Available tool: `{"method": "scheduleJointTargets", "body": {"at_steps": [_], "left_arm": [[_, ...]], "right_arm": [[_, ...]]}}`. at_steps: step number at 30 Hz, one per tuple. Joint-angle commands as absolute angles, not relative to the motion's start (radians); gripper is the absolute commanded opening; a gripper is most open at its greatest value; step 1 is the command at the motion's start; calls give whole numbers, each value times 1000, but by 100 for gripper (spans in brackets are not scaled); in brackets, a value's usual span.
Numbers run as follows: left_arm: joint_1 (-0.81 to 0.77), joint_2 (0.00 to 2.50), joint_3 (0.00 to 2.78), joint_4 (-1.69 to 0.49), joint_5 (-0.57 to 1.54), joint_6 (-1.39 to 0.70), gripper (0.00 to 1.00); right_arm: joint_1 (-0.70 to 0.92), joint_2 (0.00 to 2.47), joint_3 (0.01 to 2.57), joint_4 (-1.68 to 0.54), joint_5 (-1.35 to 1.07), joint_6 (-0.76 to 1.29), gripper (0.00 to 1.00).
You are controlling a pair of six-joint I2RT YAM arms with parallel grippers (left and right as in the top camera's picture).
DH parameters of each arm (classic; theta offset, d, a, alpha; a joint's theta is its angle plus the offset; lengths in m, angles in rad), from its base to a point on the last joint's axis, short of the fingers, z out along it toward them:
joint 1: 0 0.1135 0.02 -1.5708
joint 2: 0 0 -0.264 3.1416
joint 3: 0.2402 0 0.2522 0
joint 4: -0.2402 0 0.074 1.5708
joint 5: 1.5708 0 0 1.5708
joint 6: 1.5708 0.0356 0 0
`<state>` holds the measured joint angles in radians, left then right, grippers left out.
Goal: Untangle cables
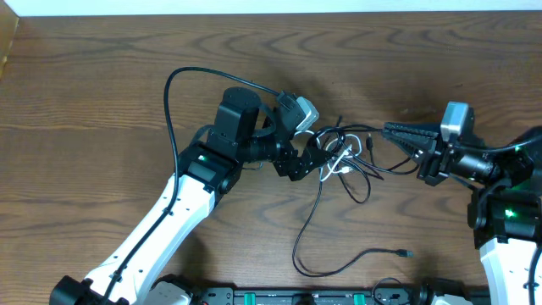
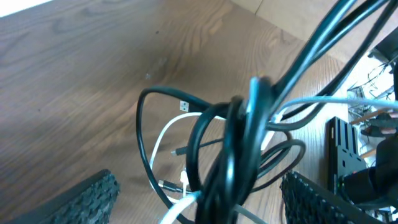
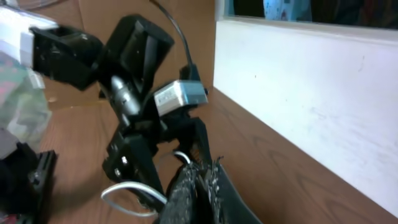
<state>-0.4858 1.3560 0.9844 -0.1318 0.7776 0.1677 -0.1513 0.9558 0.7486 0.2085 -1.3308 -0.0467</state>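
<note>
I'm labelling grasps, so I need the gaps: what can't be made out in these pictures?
- Overhead: whether the shut right tool pinches a strand; cables too thin.
- Left wrist: left tool cut off by the bottom edge; strand crossings blurred.
- Right wrist: cables mostly hidden behind the left tool.

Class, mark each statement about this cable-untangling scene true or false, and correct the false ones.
1. The left hand is open, with the cable bundle between its fingers. True.
2. The right hand is wide open. False: it is shut.
3. The bundle holds only white cables. False: it holds black and white ones.
4. One black cable trails away from the bundle to a loose plug. True.
5. The cables sit in a tray. False: there is no tray, only the wooden table.
</note>
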Motion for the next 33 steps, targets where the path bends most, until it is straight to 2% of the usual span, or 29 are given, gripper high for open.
{"method": "scheduleJointTargets", "body": {"at_steps": [1, 8, 9, 10, 11, 13, 25, 26, 27, 28, 29, 30, 31, 33], "left_arm": [[-484, 1353, 986, -135, 769, 191, 84], [-484, 1353, 981, -136, 769, 191, 84], [-484, 1353, 980, -135, 769, 191, 79], [-484, 1353, 979, -135, 769, 191, 67], [-484, 1353, 978, -135, 769, 191, 50], [-484, 1353, 978, -135, 769, 190, 8], [-483, 1353, 978, -110, 766, 190, 8], [-483, 1353, 978, -103, 766, 190, 7], [-483, 1353, 978, -97, 766, 190, 7], [-483, 1353, 978, -93, 766, 190, 8], [-483, 1353, 978, -88, 766, 190, 8], [-483, 1353, 978, -84, 766, 190, 8], [-483, 1353, 978, -81, 765, 190, 7], [-483, 1353, 978, -77, 735, 185, 8]], "right_arm": [[-143, 955, 756, 268, -1354, 79, 1], [-144, 956, 756, 343, -1346, 132, 1], [-144, 956, 756, 351, -1335, 143, 1], [-145, 956, 756, 357, -1323, 149, 1], [-145, 956, 756, 357, -1305, 153, 1], [-145, 956, 756, 356, -1284, 153, 1], [-145, 956, 756, 316, -1182, 163, 1], [-145, 956, 756, 296, -1166, 159, 6], [-145, 956, 756, 268, -1136, 159, 19], [-145, 956, 756, 239, -1102, 159, 37], [-145, 956, 756, 208, -1065, 156, 45], [-145, 956, 756, 172, -1020, 152, 46], [-145, 956, 756, 134, -970, 152, 51], [-145, 956, 755, 71, -888, 152, 76]]}}
